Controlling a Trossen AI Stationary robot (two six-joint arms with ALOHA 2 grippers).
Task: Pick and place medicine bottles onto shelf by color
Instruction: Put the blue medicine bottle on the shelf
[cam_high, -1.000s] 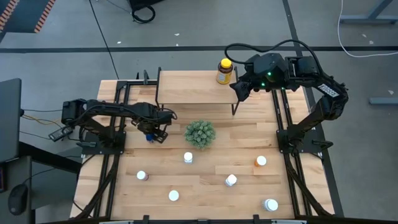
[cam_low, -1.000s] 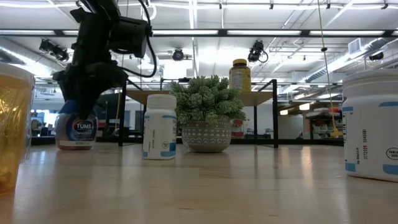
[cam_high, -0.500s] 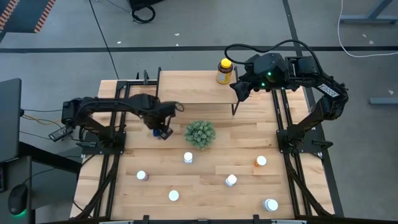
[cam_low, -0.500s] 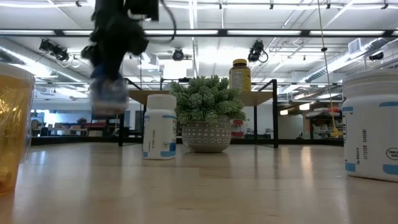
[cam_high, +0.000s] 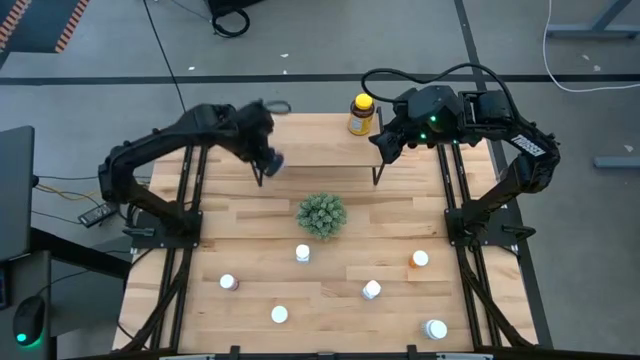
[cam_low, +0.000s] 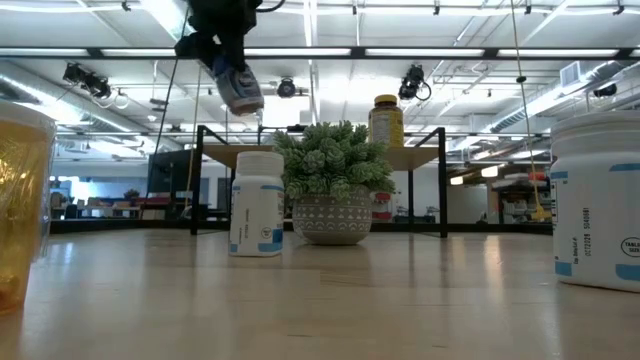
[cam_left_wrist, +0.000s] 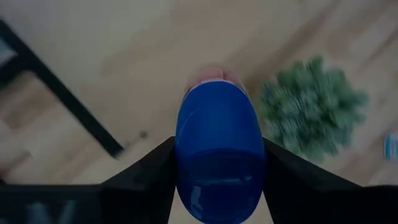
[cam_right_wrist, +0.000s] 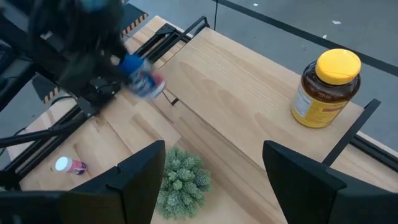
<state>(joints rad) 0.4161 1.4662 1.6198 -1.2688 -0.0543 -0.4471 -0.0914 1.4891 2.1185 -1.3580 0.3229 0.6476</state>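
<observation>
My left gripper (cam_high: 266, 157) is shut on a blue medicine bottle (cam_left_wrist: 217, 155) and hangs in the air over the left near corner of the shelf (cam_high: 310, 140). The low view shows that bottle (cam_low: 240, 88) high above the table. A larger amber bottle with a yellow cap (cam_high: 361, 114) stands on the shelf's right end. My right gripper (cam_right_wrist: 214, 186) is open, hovering near that end and touching nothing. Several small bottles stand on the tabletop nearer me, such as a white one (cam_high: 303, 254) and an orange one (cam_high: 420, 258). My left gripper pinches the blue bottle between its two fingers (cam_left_wrist: 152, 171), on the sides of its blue end (cam_left_wrist: 186, 162). The fingers come from above, slanting down. The bottle is lifted clear and tilted, its labelled end (cam_low: 246, 100) pointing down and away from the gripper.
A green spiky plant in a pot (cam_high: 321, 215) sits mid-table just in front of the shelf. The shelf's black legs (cam_high: 377, 175) stand at its corners. More bottles (cam_high: 228, 282), (cam_high: 372, 290), (cam_high: 436, 328) are scattered over the near half.
My left gripper has risen from the table left of the plant and swung toward the far edge, carrying the blue bottle up to above the shelf's left near corner. The bottle went from standing on the table to lifted clear and tilted. The right arm kept still.
</observation>
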